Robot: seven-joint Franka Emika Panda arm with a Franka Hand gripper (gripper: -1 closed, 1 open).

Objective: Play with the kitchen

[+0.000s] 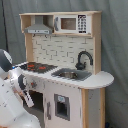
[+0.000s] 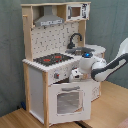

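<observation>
You face one kitchen (image 2: 50, 75), one hob (image 2: 52, 60), one faucet (image 1: 83, 60), one microwave (image 1: 72, 23), your end effector (image 2: 76, 76) at its front, grip state unclear

Backdrop: a grey cloth curtain (image 1: 116, 55) hangs behind everything in the first exterior view, with soft vertical folds; in the second exterior view it (image 2: 107, 25) looks grey-green and fills the upper part of the picture.
Floor: light wooden boards (image 2: 112, 107) show along the bottom of the second exterior view, running out to the second exterior view's right and also to its lower left corner.
Floor in the first exterior view: hidden; cannot tell.
</observation>
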